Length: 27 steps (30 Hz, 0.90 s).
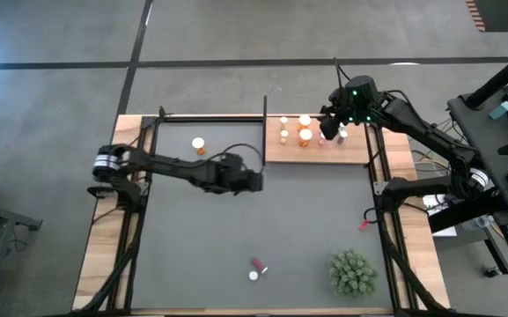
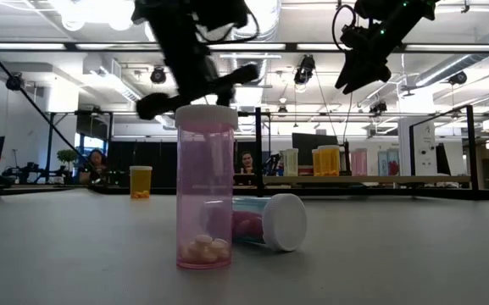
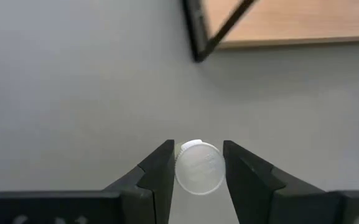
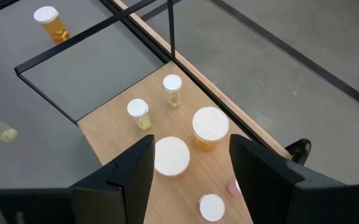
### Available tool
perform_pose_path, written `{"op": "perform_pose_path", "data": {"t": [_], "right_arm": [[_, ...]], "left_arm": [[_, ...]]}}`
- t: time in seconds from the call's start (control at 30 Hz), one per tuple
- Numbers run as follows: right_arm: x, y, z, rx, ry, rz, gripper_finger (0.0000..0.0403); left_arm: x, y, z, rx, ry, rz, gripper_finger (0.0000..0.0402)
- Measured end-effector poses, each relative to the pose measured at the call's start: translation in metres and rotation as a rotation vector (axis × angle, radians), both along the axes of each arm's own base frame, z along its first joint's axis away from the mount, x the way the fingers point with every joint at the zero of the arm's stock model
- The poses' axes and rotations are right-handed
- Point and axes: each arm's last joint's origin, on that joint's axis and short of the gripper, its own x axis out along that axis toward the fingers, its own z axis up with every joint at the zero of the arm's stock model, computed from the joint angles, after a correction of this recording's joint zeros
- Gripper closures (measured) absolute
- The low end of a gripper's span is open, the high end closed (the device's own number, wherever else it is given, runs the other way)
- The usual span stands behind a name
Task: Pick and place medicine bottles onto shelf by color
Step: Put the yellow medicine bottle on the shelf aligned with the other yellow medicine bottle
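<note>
Eight bottles already stand on the shelf (image 1: 324, 155) at the far right of the mat (image 1: 236, 229), and the right gripper (image 4: 191, 143) hovers above them with its fingers spread and nothing between them. The left gripper (image 3: 198, 150) is clenched on a small pale bottle (image 3: 199, 170), its fingers pressing on either side of the round white cap, and carries it clear of the mat just left of the shelf's near corner. Elsewhere, an orange bottle (image 1: 199, 144) stands alone inside the black frame at the far left, and a pink and a blue bottle sit near the front edge, the pink one upright (image 2: 204, 186) and the blue one on its side (image 2: 265, 222). These bottles look like thin, stiff plastic with only a few pills inside, so I judge them very light, hard to crush and unlikely to break, but smooth and prone to slip or twist in a pinch. The cap is a little wider than the body, so the safest hold is probably square across the cap or just below it. The lying bottle will likely roll if nudged, so a grip across its body, closing from both sides at once, seems wisest. Set-down should be gentle and upright, since so light a bottle tips easily among close neighbours.
</note>
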Motion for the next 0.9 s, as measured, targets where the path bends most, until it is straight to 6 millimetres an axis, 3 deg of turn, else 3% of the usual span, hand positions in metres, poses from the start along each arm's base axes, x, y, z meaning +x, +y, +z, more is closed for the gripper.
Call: {"op": "perform_pose_path", "data": {"t": [0.3,0.9], "right_arm": [[0.0,0.0,-0.001,-0.005,0.01,0.009,0.0204],[-0.001,0.001,-0.015,0.025,0.044,0.012,0.0204]], "left_arm": [[0.043,0.021,0.015,0.067,0.014,-0.139,0.0291],[0.061,0.021,-0.027,-0.007,0.11,-0.172,0.0291]]}}
